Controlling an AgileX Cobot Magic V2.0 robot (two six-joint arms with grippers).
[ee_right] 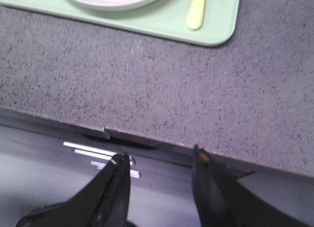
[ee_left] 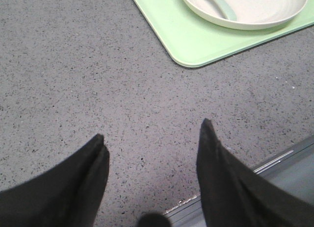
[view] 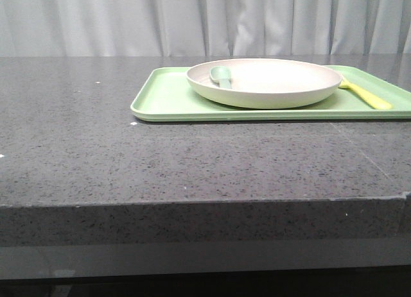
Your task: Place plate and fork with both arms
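Nearest the robot, at the table's (view: 160, 162) front edge, both grippers hang empty with their jaws spread. The left gripper (ee_left: 153, 138) sits just inside that edge over bare grey stone; the right gripper (ee_right: 162, 161) is over the edge itself, half off the table. Neither touches anything.

Farther back, toward the far edge and the far right corner, lies the light-green tray (view: 160, 98). The plate (view: 270, 85) rests on it, a pale spoon (view: 221, 76) lying inside near its left rim. The fork (view: 366, 95) lies on the tray just beside the plate's right rim, its tines apparently at or under that rim; the frames do not settle whether they touch.

The task looks done: plate and fork both lie on the tray.
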